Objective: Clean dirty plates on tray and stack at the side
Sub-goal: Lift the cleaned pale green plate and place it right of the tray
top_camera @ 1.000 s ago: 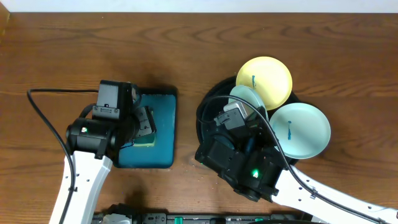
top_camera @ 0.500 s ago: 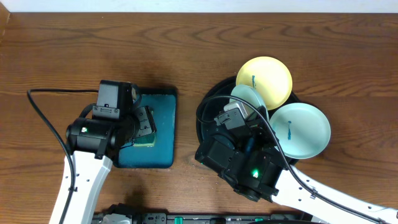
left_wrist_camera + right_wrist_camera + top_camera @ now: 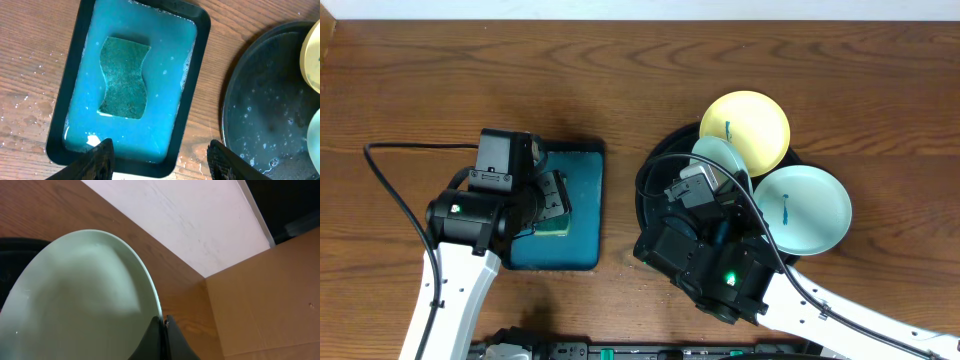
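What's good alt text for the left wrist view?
A green sponge lies in soapy blue water in a rectangular tray on a wet wooden table. The left arm's fingers show open and empty at the bottom of the frame, and a wet round black tray sits to the right.

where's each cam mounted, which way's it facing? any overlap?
Overhead: fixed above the table, facing straight down; both arms show, left arm over the teal tray, right arm at the black tray.
Left wrist: above the teal tray, facing down at the sponge in bubbly water; left jaws apart at the bottom edge.
Right wrist: low, facing up along a tilted mint plate toward the wall; right jaws pinch its rim.
Shared: overhead and left wrist both show teal tray, sponge, black tray.
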Motion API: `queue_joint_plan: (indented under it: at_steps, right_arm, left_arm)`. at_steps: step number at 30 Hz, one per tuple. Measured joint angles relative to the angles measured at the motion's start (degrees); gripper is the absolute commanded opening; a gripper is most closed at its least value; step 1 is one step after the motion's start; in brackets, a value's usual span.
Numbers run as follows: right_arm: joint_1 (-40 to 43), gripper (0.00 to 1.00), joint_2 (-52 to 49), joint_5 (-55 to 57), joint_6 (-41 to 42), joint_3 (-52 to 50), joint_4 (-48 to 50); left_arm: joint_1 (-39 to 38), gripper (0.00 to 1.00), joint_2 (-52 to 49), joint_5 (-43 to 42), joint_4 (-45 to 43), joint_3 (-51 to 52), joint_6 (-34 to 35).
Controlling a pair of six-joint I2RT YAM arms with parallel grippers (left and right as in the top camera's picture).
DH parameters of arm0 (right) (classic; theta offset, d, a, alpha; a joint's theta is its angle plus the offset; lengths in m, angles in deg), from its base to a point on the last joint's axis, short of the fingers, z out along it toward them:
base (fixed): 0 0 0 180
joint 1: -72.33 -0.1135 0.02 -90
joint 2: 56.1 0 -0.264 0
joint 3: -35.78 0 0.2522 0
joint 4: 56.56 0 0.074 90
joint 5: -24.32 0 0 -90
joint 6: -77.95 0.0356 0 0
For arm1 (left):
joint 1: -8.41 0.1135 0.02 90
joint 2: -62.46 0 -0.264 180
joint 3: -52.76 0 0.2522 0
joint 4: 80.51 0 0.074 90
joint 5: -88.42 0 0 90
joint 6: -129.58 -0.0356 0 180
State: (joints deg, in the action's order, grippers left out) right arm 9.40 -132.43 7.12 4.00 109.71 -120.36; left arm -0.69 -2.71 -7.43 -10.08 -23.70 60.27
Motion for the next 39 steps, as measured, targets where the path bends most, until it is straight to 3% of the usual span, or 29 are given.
queue_joint_plan:
  at_steps: [6, 10, 15, 27, 32, 39]
  right_arm:
    - [1.18, 0.01, 0.02, -1.53, 1.55, 0.0, 0.02]
    - [8.41, 0.01, 0.07, -9.92, 5.55, 0.09, 0.15]
    - [25.05, 0.01, 1.16, -26.18, 8.11, 0.59, 1.4]
    - [75.67, 0.01, 3.5, -68.37, 6.67, 1.97, 8.94]
    - [91.58, 0.01, -1.4, -75.03, 6.99, 2.05, 11.87]
    - [103.67, 0.01, -13.84, -76.98, 8.61, 2.1, 14.56]
  left_arm:
    - [0.0, 0.61, 0.0, 0.0, 0.0, 0.0, 0.0]
    - [0.0, 0.6, 0.0, 0.0, 0.02, 0.0, 0.0]
    - [0.0, 0.61, 0.0, 0.0, 0.02, 0.0, 0.0]
    - [0.0, 0.61, 0.0, 0.0, 0.07, 0.0, 0.0]
    - [0.0, 0.61, 0.0, 0.0, 0.09, 0.0, 0.02]
    - [0.0, 0.61, 0.0, 0.0, 0.11, 0.0, 0.0]
